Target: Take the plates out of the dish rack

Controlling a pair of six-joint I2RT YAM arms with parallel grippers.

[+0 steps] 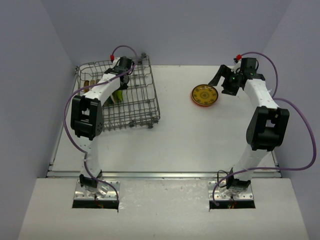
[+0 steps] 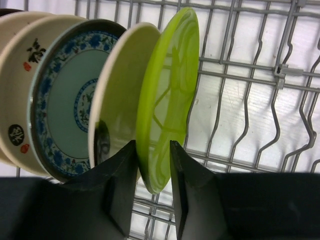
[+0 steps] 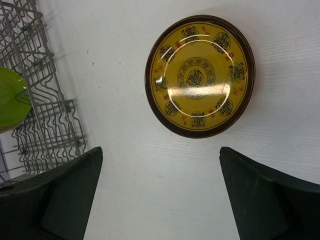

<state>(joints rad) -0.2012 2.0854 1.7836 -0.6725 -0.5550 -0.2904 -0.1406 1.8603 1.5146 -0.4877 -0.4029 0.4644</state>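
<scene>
From above, you see the dish rack (image 1: 140, 107) at the far left of the table (image 1: 175, 145), with your left gripper (image 1: 121, 82) reaching down into it by the lime green plate (image 1: 117, 95). Your right gripper (image 1: 225, 82) hangs just beside the yellow patterned plate (image 1: 204, 95), which lies flat on the table, well apart from the rack. In your left wrist view, the plates stand on edge in a row between the rack's tines. The lime green plate is the rightmost, with a beige-backed plate (image 2: 122, 90) against it, then a teal-patterned plate (image 2: 65, 100), and two cream plates (image 2: 17, 75) farther left. Your two left fingers (image 2: 120, 185) are closing on the lime green plate's lower rim from both sides, with a small gap still showing. In your right wrist view, the fingers (image 3: 65, 195) stand wide apart above bare table and hold nothing. The yellow patterned plate lies face up just beyond them, and the rack's corner sits at the left.
</scene>
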